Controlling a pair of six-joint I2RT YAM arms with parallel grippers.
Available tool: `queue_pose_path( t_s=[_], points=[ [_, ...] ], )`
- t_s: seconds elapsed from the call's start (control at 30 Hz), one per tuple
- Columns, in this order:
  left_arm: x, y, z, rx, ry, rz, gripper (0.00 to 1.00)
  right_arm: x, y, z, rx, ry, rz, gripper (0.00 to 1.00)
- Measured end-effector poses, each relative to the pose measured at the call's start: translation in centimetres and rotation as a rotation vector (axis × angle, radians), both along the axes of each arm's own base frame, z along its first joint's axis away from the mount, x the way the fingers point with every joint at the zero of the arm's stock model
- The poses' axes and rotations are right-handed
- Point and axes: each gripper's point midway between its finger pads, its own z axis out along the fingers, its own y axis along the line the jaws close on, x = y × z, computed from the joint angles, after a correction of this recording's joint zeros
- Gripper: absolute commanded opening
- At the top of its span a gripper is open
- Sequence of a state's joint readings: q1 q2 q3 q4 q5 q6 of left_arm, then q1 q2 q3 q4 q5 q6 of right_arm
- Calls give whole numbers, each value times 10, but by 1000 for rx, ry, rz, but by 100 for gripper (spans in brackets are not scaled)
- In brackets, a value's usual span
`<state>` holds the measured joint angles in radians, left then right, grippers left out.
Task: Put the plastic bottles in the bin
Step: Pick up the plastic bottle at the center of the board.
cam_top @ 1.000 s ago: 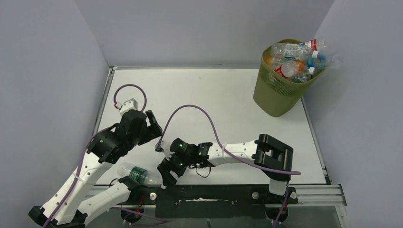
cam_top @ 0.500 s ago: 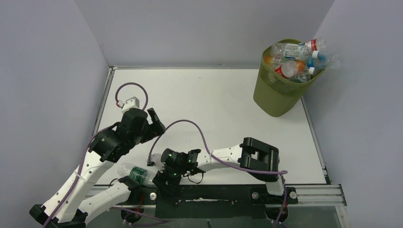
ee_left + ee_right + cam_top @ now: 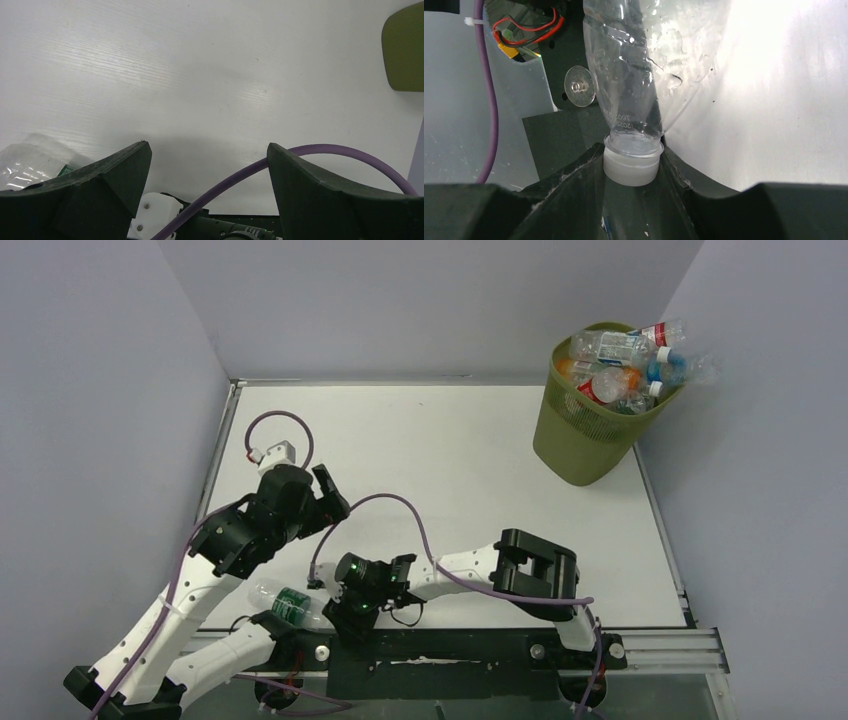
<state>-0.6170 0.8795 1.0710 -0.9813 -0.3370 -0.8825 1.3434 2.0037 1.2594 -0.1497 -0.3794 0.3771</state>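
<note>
Shows right gripper (image 3: 631, 152) clenched on clear plastic bottle (image 3: 644, 75) at stiff white cap (image 3: 631, 169), body likely light, thin, crushable; left gripper (image 3: 207, 146) agape.

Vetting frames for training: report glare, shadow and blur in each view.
Right wrist: glare whites out the table right of the clear bottle, whose cap is sharp. Left wrist: soft shadow on the table ahead of the dark jaws. Top external: even light, no glare, the bin crisp.
</note>
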Motion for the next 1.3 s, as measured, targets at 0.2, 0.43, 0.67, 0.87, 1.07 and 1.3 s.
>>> queue_pose_path(
  t_s=[0.2,0.43,0.67,0.87,1.07,1.3],
  points=[
    [1,-1,3,-6,-5,-5,87,4,0,0,1,-18,-35,27],
    [3,-9,4,-29,-6,-25,88,23,-31,4,-18,-78,-121,27],
    [3,-16,2,-41,11,-53,88,55,-72,19,-35,-150,-261,28],
    [5,-23,-7,-49,26,-79,87,61,-107,31,-43,-187,-346,30],
    [8,-31,-23,-44,66,-105,87,63,-135,37,-43,-197,-421,31],
    [15,-48,-37,-61,99,-161,89,66,-155,32,-62,-194,-482,32]
  ],
)
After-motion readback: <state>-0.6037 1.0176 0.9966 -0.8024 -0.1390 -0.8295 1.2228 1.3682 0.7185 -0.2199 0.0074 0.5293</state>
